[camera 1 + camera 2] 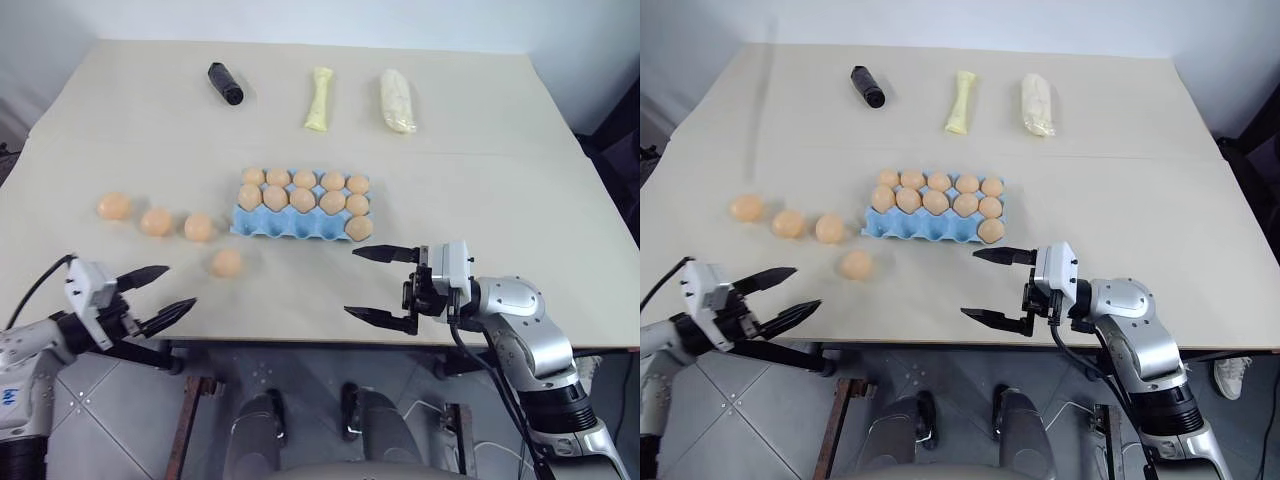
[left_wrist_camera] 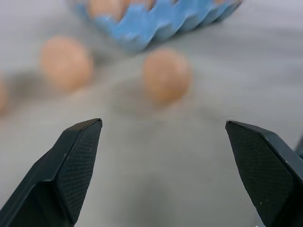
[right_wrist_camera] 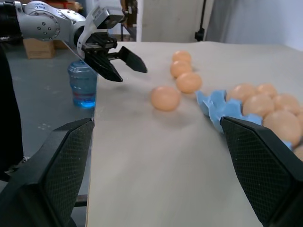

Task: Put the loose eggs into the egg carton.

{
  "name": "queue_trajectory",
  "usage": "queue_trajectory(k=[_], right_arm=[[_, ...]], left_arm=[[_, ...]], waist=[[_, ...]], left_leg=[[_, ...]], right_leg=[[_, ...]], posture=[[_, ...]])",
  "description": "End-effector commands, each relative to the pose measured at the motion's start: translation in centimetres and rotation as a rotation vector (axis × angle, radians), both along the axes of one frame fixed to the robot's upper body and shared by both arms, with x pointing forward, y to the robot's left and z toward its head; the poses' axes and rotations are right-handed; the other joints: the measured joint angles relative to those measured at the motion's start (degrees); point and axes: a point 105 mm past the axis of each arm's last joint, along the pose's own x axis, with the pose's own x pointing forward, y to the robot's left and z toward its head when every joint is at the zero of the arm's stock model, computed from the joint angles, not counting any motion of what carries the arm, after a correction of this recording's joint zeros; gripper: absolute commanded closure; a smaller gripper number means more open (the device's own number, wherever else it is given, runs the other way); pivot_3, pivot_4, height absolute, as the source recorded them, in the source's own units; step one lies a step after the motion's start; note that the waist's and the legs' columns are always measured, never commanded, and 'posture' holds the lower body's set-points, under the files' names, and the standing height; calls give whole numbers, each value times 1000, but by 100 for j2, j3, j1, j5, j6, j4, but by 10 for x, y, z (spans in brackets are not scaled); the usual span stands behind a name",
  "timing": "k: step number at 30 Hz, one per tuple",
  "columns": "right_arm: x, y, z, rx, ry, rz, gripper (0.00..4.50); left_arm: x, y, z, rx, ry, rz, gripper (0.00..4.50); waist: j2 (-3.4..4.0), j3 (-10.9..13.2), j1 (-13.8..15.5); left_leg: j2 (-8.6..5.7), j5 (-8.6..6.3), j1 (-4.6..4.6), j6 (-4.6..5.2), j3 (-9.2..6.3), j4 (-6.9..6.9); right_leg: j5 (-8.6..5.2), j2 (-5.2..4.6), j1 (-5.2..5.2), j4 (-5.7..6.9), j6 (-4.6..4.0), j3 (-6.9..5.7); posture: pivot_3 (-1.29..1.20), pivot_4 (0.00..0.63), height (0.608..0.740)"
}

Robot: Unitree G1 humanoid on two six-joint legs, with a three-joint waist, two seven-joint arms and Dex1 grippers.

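Note:
Several loose eggs lie on the beige table left of the egg carton (image 1: pixel 282 229): a row of three (image 1: pixel 156 221) and one nearer egg (image 1: pixel 226 263). The light-blue carton holds several eggs in its back rows and right end; its front cups are bare. My left gripper (image 1: pixel 178 287) hovers open at the table's front-left edge, pointing toward the nearest egg (image 2: pixel 166 75), with nothing between its fingers. My right gripper (image 1: pixel 351 282) is open and empty in front of the carton, pointing left toward that same egg (image 3: pixel 165 98).
At the back of the table lie a black cylinder (image 1: pixel 225 83), a yellow wrapped roll (image 1: pixel 319 98) and a white wrapped roll (image 1: pixel 397 100). A blue water bottle (image 3: pixel 83 82) stands on the floor beyond the table's left edge.

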Motion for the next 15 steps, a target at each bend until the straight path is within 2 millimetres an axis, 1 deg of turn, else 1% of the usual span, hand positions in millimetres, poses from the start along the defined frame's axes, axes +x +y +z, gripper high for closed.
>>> queue_trajectory(k=[1,2,5,7,10,11,12,14,15], right_arm=[[0,-3,6,8,-16,-18,0],[0,-3,6,7,-15,-20,0],[0,-4,3,4,-11,-33,0],[0,-4,3,10,-8,-48,0],[0,-5,2,17,-8,-71,0],[0,-5,2,20,-8,-82,0],[0,-5,2,22,-8,-87,0],[0,-5,1,25,-7,-98,0],[0,-5,1,27,-6,-102,0]], left_arm=[[15,-15,1,21,-36,1,49],[19,-21,-1,18,-42,-5,49],[33,-32,-16,44,-20,9,49],[38,-33,-23,45,6,32,49],[40,-36,-25,51,-14,35,49],[40,-36,-23,47,-29,34,458],[40,-36,-22,41,-41,32,595],[40,-36,-17,42,-73,35,1155],[41,-36,-13,36,-90,32,1514]], waist=[[0,-1,-16],[0,-1,-15],[-1,-2,-11],[-2,-2,-15],[-2,-3,-12],[-2,-3,-12],[-2,-3,-12],[-2,-3,-6],[-2,-3,-5]], left_leg=[[-2,0,4,0,5,0],[-6,1,7,-1,8,0],[-7,2,13,-6,6,1],[-6,2,14,-9,6,4],[-2,1,15,-12,2,7],[-2,1,19,-13,2,7],[-2,2,20,-13,2,8],[-2,2,21,-13,2,11],[-2,2,20,-13,1,12]], right_leg=[[1,2,-1,0,-2,1],[3,4,-1,2,-2,1],[10,11,-3,15,10,-3],[28,11,-8,29,41,-9],[34,11,-10,38,51,-20],[33,11,-10,41,50,-19],[31,12,-9,43,46,-19],[25,11,-8,43,35,-19],[25,11,-7,43,33,-19]], posture=[[0,150,740],[0,150,740],[0,150,740],[0,150,740],[0,150,740],[0,150,740],[0,150,740],[0,150,740],[0,150,740]])
